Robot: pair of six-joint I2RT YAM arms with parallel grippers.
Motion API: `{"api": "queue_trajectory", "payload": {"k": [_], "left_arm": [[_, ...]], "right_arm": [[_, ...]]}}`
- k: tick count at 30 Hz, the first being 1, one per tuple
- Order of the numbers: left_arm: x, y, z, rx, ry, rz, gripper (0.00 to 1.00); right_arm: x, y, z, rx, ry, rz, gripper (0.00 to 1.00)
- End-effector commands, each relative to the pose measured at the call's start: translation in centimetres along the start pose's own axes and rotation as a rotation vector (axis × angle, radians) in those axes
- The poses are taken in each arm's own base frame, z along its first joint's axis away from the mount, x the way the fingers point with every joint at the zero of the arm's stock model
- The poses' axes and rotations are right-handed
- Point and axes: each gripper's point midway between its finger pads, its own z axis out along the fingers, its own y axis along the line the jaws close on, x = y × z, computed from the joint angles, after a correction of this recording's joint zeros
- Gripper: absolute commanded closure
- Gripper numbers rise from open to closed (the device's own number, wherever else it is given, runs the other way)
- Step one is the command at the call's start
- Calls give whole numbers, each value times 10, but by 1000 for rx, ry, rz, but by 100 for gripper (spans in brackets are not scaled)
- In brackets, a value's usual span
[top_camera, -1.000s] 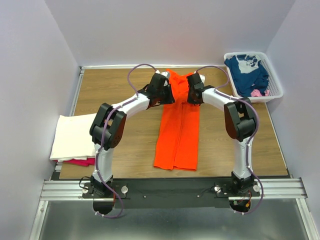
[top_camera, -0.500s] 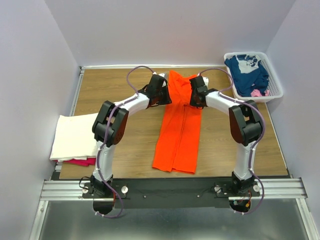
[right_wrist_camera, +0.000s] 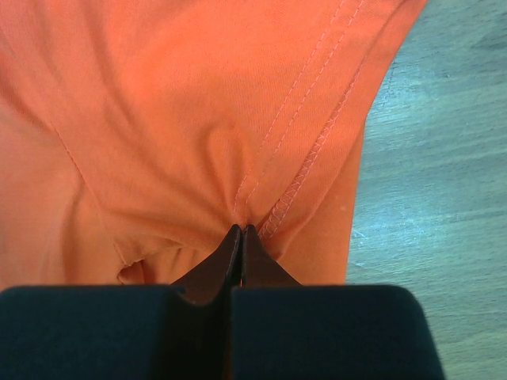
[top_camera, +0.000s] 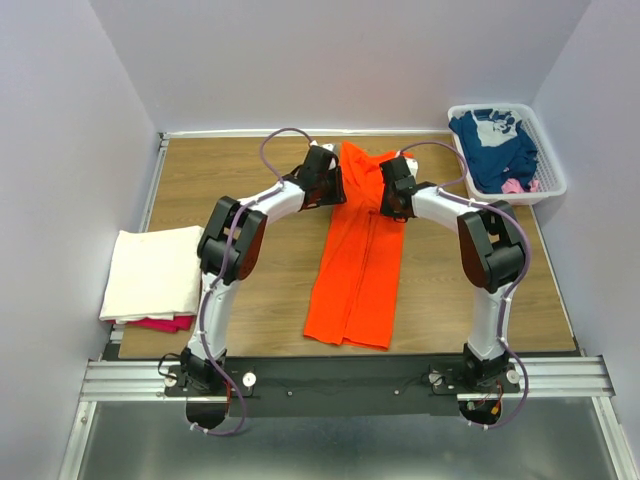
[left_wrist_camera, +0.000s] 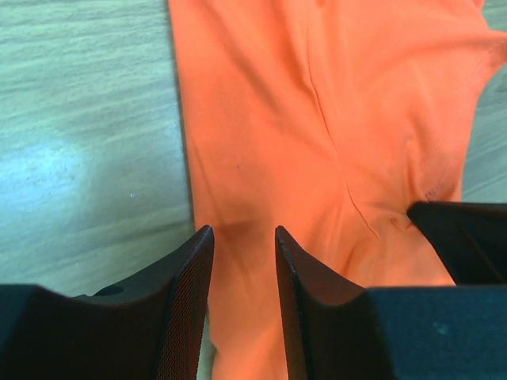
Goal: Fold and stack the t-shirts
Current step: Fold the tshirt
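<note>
A bright orange t-shirt point(top_camera: 358, 255), folded into a long strip, lies down the middle of the table. Both grippers are at its far end. My left gripper point(top_camera: 336, 187) is open over the strip's left edge; in the left wrist view its fingers point(left_wrist_camera: 244, 234) stand apart with orange cloth point(left_wrist_camera: 317, 119) beneath them. My right gripper point(top_camera: 391, 196) is shut on a puckered fold near the hem seam point(right_wrist_camera: 240, 230) at the strip's right edge. A cream-white t-shirt point(top_camera: 152, 272) lies folded on a magenta-pink one point(top_camera: 165, 323) at the left. A navy blue t-shirt point(top_camera: 495, 145) fills the basket.
The white slotted basket point(top_camera: 553, 183) stands at the back right corner, with a bit of pink cloth point(top_camera: 514, 186) in it. Walls close the table at the back and both sides. The metal rail point(top_camera: 350, 378) holding the arm bases runs along the near edge.
My left gripper has shifted a little right onto the shirt's edge and its jaws have widened. My right gripper has closed down onto the orange cloth.
</note>
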Motion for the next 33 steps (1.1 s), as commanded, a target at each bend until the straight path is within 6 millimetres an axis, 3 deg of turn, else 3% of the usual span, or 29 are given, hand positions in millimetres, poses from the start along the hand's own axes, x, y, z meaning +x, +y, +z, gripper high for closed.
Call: {"api": "queue_trajectory", "payload": {"k": [1, 5, 7, 8, 10, 17, 18, 19, 25, 33], "left_arm": [[4, 16, 13, -53, 18, 27, 55], [6, 23, 21, -84, 29, 35, 62], [5, 26, 26, -98, 29, 38, 74], [6, 27, 27, -106, 35, 37, 88], [6, 31, 28, -124, 34, 33, 100], [-8, 57, 11, -202, -29, -38, 100], [-1, 65, 10, -216, -21, -58, 100], [-10, 71, 3, -222, -43, -76, 100], [-13, 99, -11, -252, -71, -140, 100], [-29, 130, -9, -275, -91, -179, 100]], "right_arm": [[-4, -3, -6, 12, -25, 24, 96], [-5, -5, -7, 19, -32, 28, 96], [-5, -6, -8, 20, -36, 29, 96], [-6, -6, -9, 18, -38, 30, 96], [-4, -6, -9, 19, -35, 28, 91], [-10, -1, -10, -13, -46, 20, 72], [-13, 2, -11, -25, -52, 19, 72], [-13, 4, -11, -31, -52, 15, 71], [-25, 19, -6, -87, -66, 1, 70], [-41, 39, 4, -144, -83, -19, 70]]}}
